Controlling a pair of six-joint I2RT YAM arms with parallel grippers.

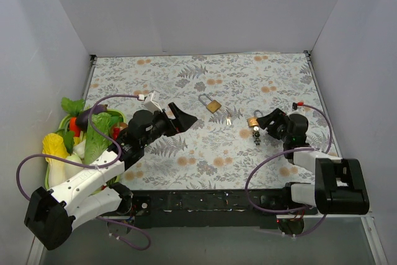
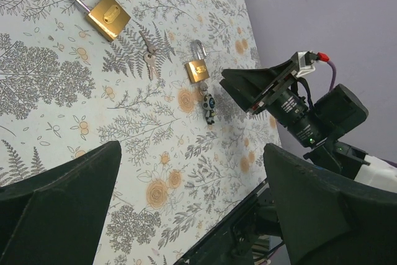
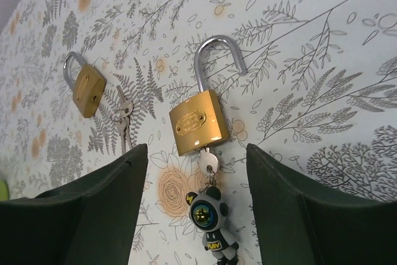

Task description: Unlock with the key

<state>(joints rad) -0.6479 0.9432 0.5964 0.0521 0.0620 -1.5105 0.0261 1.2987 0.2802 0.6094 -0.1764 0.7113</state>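
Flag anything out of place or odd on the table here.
Nothing is spilled or damaged. The smaller padlock lies with its shackle swung open, a key with a charm in its keyhole. The other padlock is shut, loose keys beside it. A vegetable pile sits at the left edge.

Plain grey walls [image 1: 186, 10], floral-patterned tabletop [image 1: 186, 153], even light
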